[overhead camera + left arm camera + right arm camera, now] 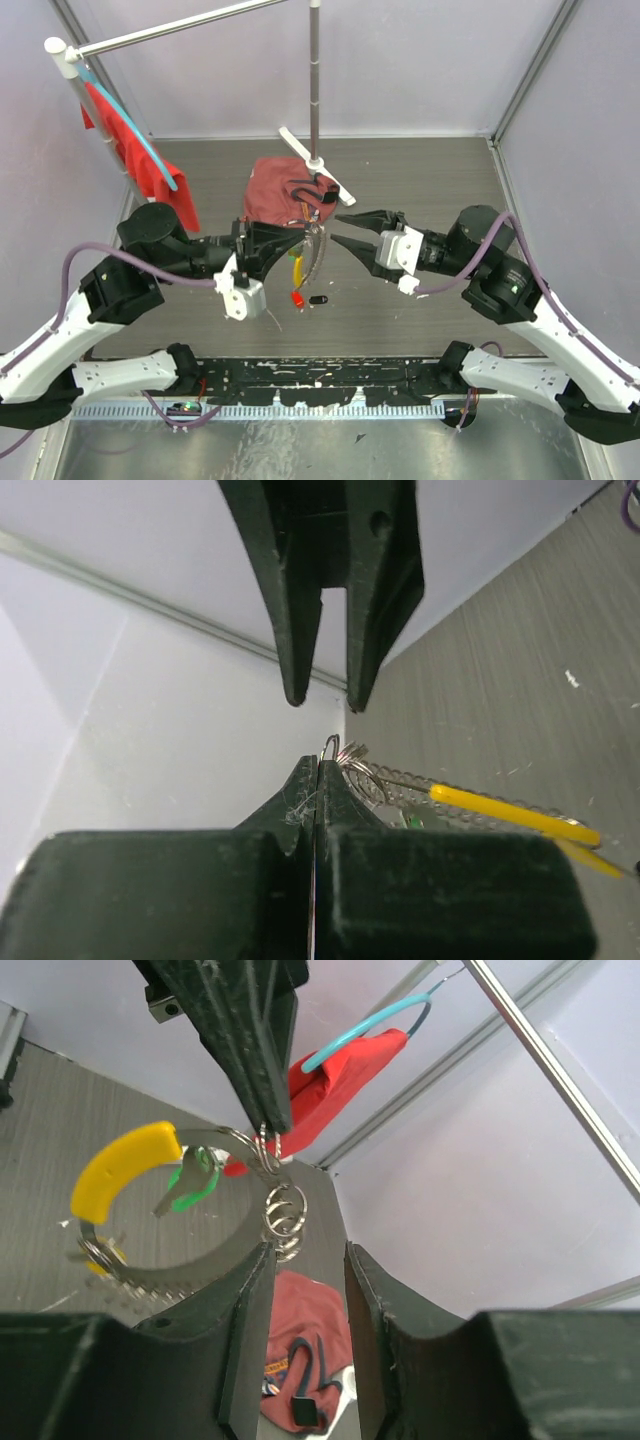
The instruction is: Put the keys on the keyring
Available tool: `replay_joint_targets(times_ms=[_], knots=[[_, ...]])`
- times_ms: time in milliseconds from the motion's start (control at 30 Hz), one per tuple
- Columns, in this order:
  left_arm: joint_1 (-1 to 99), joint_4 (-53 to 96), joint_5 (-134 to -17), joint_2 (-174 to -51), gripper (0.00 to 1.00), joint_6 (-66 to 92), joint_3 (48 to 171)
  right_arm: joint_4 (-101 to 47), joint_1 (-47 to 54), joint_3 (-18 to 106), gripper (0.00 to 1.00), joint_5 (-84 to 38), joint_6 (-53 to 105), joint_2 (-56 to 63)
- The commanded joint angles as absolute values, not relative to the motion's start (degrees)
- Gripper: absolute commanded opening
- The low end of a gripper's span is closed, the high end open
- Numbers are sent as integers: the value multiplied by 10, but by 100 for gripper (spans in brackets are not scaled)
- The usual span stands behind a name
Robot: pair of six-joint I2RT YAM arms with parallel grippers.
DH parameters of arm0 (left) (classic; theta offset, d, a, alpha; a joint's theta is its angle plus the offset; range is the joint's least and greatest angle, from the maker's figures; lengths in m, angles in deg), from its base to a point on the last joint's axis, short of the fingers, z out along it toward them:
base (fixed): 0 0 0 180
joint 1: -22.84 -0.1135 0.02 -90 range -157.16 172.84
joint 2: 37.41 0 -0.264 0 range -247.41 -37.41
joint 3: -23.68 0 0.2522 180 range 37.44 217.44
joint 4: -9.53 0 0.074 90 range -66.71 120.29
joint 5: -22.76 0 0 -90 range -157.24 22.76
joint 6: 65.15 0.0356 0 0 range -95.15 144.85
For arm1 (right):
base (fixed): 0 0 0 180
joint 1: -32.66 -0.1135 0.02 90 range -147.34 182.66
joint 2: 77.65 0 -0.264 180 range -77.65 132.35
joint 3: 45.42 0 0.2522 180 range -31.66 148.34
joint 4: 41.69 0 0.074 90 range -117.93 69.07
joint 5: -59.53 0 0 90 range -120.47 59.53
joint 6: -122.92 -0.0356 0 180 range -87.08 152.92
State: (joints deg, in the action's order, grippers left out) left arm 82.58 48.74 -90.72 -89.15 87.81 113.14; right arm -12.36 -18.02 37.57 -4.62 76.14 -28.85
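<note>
My left gripper (303,240) is shut on the keyring (317,252), a silvery loop of coiled wire, and holds it above the table. In the left wrist view its jaws (318,765) pinch a thin wire ring, with the coil (470,813) and a yellow sleeve (510,810) beyond. In the right wrist view the loop (150,1280) carries a yellow sleeve (125,1165), a green key (190,1185) and small split rings (285,1210). My right gripper (345,228) is open and empty just right of the ring; its fingertips (305,1260) face the split rings. A black key (318,299) lies on the table.
A dark red cloth bag (280,200) lies behind the grippers, next to a metal pole stand with a white foot (316,165). A red cloth on a blue hanger (140,160) hangs from a rail at the far left. A red-capped key (297,297) sits under the ring.
</note>
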Motion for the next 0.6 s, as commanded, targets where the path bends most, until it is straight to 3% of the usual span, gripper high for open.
replay_joint_targets(times_ms=[0, 567], knots=[[829, 456, -869, -911, 0, 709, 1177, -175, -183, 403, 39, -30, 712, -273], [828, 430, -867, -913, 0, 676, 1159, -247, -183, 401, 34, 29, 649, -248]])
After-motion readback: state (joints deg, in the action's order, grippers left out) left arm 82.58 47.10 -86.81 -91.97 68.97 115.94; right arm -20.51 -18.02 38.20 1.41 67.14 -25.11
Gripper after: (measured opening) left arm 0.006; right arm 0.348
